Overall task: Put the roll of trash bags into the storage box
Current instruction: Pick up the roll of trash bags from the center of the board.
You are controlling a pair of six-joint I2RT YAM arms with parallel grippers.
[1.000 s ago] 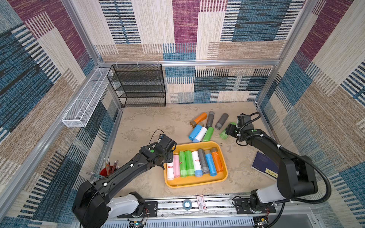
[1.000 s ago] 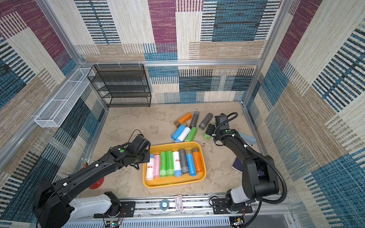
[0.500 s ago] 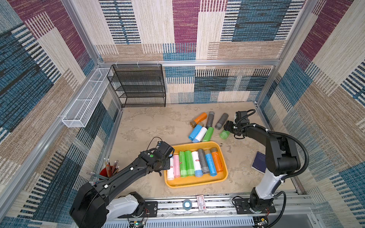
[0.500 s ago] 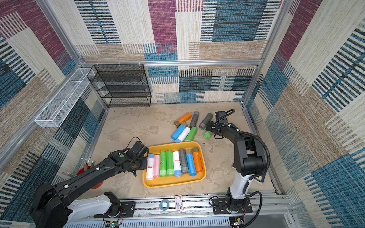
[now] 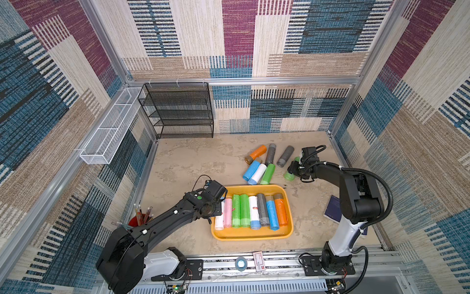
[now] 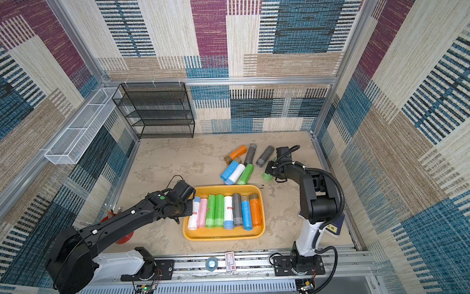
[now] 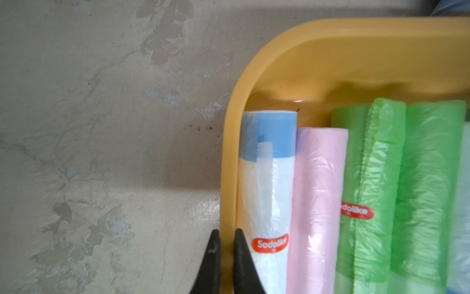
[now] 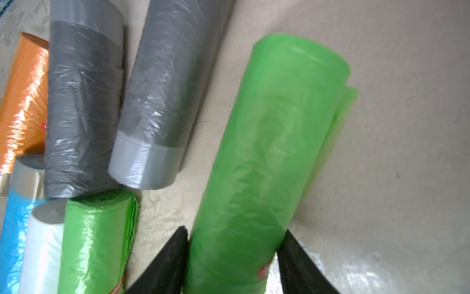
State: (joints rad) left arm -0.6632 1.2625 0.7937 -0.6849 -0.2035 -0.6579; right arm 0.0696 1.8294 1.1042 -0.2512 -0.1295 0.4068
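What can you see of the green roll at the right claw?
The green roll is a cylinder of translucent bright-green plastic bags, crinkled and glossy, with a loose flap along one side and a red sticker near the gripped end. It lies on its side on the beige tabletop, apart from the grey rolls and outside the storage box. The right claw flanks one end, both fingers against its sides.
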